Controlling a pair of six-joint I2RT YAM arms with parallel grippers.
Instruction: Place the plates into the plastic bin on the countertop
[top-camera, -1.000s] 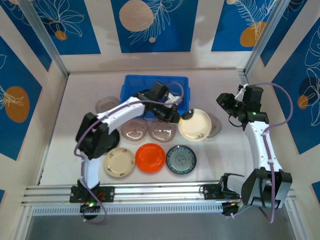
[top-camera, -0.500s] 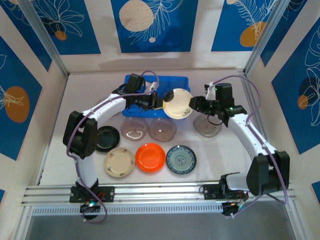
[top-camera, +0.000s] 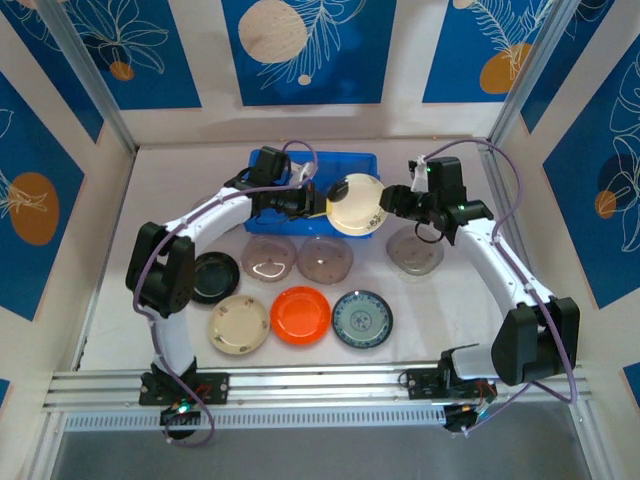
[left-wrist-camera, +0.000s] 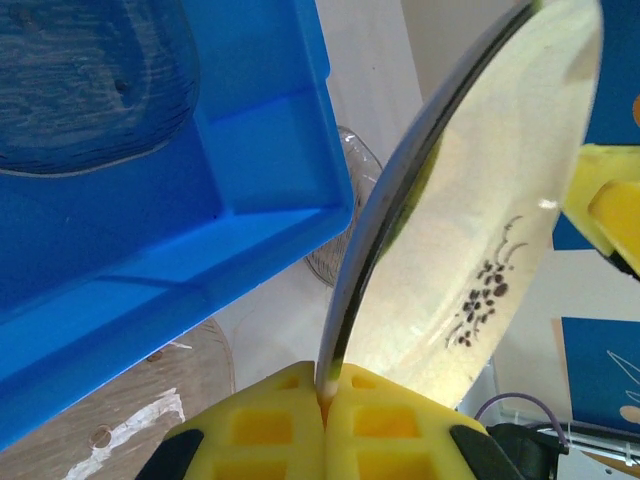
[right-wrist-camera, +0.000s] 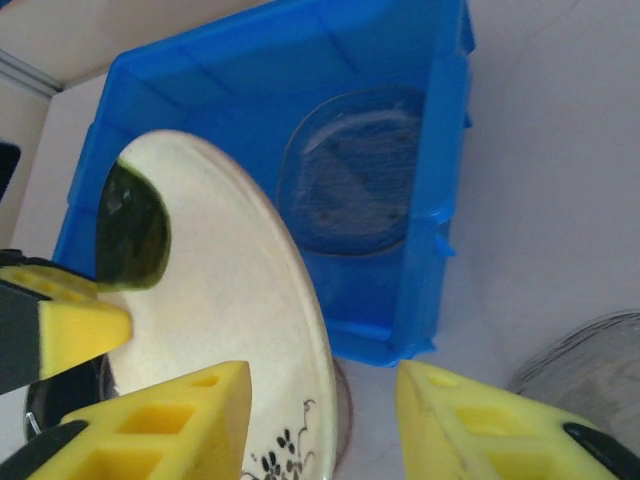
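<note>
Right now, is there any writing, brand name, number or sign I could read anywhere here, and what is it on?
None: no readable word, number, brand or sign anywhere.
The dark marks on the cream plate are a painted sprig, not letters.
The blue wall panels carry leaf outlines and round shapes only.
The blue bin bears no visible label.
</note>
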